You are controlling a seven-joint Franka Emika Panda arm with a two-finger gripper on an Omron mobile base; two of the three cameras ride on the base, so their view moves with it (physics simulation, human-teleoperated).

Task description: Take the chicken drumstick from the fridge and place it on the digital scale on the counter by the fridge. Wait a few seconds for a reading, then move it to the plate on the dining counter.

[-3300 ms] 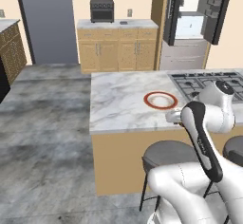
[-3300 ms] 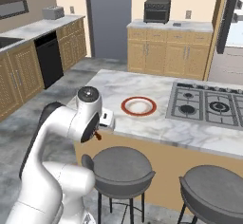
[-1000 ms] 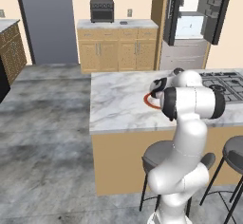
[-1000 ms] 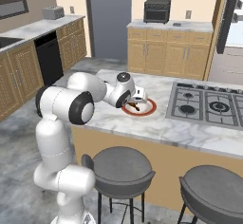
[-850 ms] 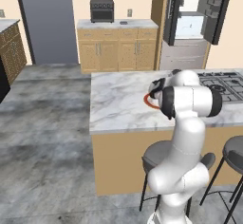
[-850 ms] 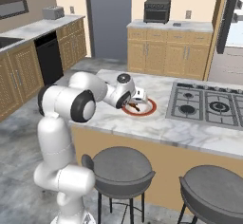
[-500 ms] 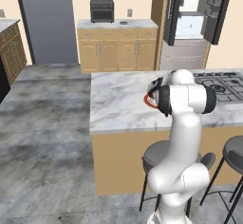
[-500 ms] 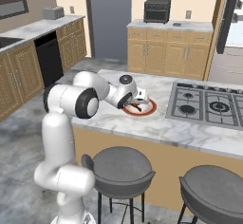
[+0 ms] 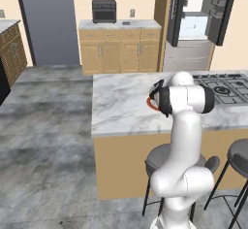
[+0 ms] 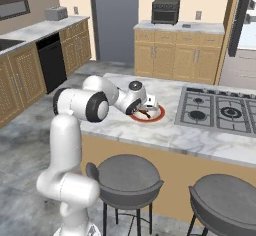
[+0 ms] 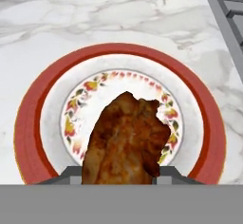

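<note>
The chicken drumstick [image 11: 126, 140], glossy red-brown, fills the lower middle of the hand view, with a grey fingertip against each of its sides. It hangs just above the middle of the plate [image 11: 28, 137], a white dish with a red-brown rim and a flowered inner ring. In the right base view my gripper [image 10: 145, 111] reaches low over the plate [image 10: 156, 115] on the dining counter [image 10: 165, 135], shut on the drumstick. From the left base view my arm covers most of the plate [image 9: 150, 103]. The fridge [image 9: 201, 19] stands open at the back right, and the digital scale [image 9: 127, 23] lies on the counter beside it.
The grey gas cooktop [image 10: 215, 107] lies just right of the plate on the same marble top. Two grey stools [image 10: 127, 177] [image 10: 225, 200] stand at the island's near side. A black toaster oven [image 9: 104, 10] sits on the far counter.
The arm has swung up from beside the island's edge and out over the plate with the drumstick. In the last second the hand has only settled slightly closer to the plate.
</note>
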